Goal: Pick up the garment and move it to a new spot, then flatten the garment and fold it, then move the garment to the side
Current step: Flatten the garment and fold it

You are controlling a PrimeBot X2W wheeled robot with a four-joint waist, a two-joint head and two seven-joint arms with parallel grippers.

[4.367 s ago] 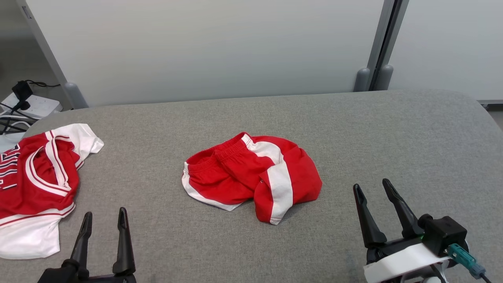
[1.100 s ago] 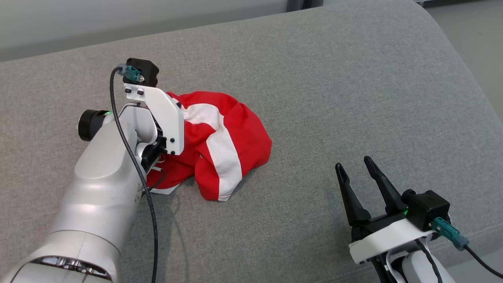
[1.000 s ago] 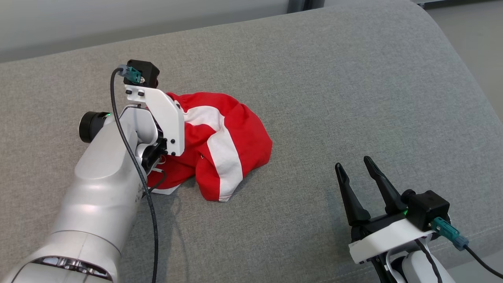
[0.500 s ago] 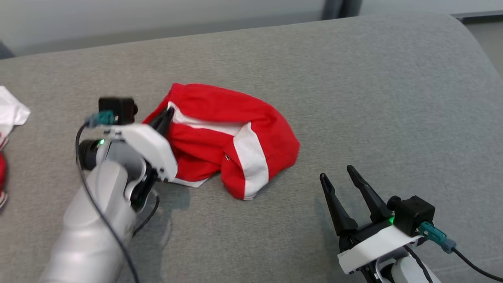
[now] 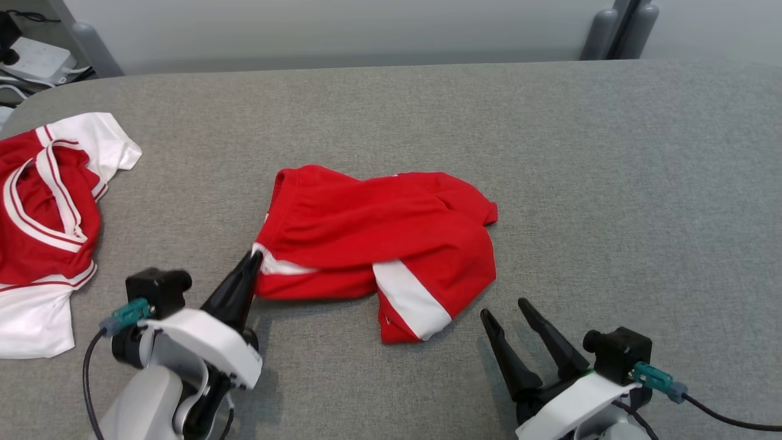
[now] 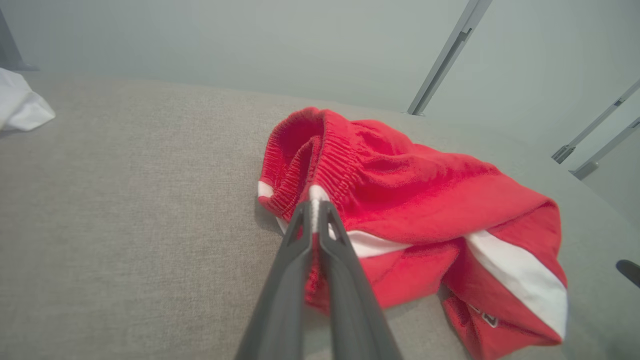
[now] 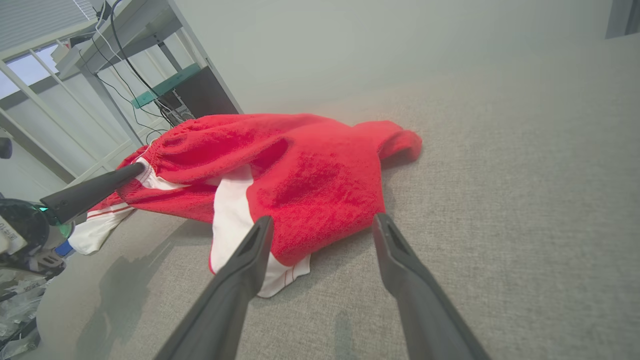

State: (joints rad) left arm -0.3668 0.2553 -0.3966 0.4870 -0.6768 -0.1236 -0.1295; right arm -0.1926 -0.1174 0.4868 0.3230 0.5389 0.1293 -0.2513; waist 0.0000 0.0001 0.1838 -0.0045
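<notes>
Currently, my left end effector (image 5: 254, 260) clamped on red shorts (image 5: 391, 238) at waistband, my right end effector (image 5: 504, 307) apart, empty, over grey surface (image 5: 611, 183).

You have red shorts (image 5: 391, 244) with a broad white side stripe and white trim by the waistband. The table (image 5: 611, 183) is plain grey weave. The jersey (image 5: 43, 208) is red with white sleeves and red-and-white striped edging. The left end effector (image 5: 255, 256) and right end effector (image 5: 504, 307) are black on white mounts.
</notes>
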